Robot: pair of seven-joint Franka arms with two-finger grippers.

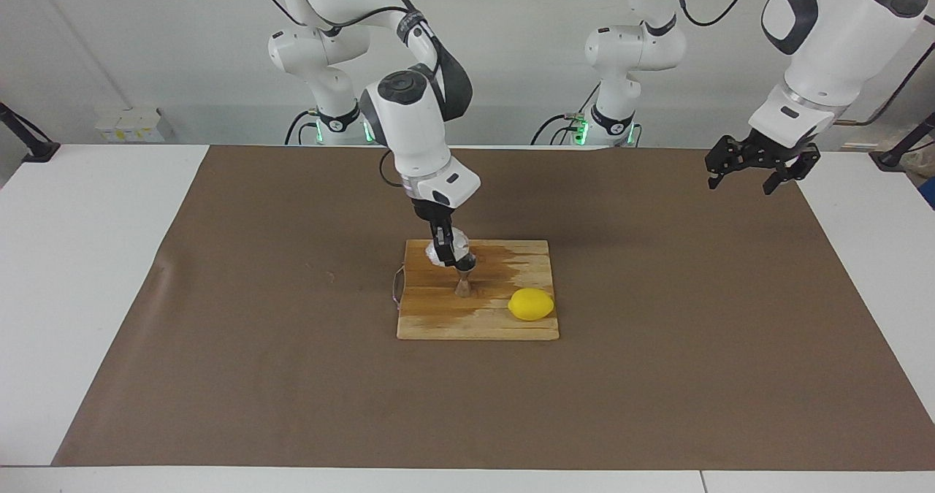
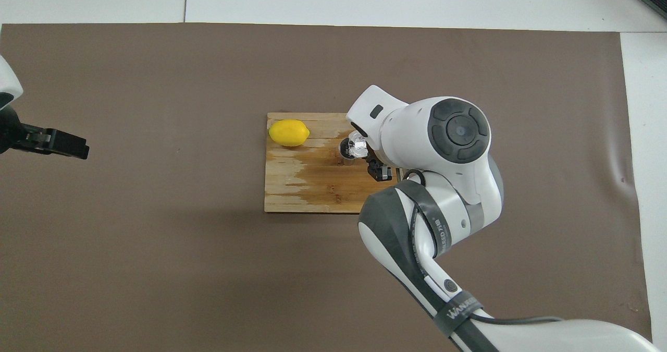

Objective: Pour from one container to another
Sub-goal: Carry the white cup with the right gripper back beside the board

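My right gripper [image 1: 447, 253] is shut on the small translucent plastic cup [image 1: 451, 247] and holds it tilted, mouth down, just over the top of the steel jigger [image 1: 463, 283]. The jigger stands upright on the wooden cutting board [image 1: 504, 325]. In the overhead view the cup [image 2: 358, 144] sits beside the jigger's open top [image 2: 346, 150], partly under my right arm's wrist. My left gripper [image 1: 752, 173] hangs open in the air over the left arm's end of the brown mat and waits; it also shows in the overhead view [image 2: 62, 143].
A yellow lemon [image 1: 531, 304] lies on the board, beside the jigger toward the left arm's end. The board [image 2: 292, 195] has a dark wet patch in its middle. A brown mat [image 1: 657, 376] covers the white table.
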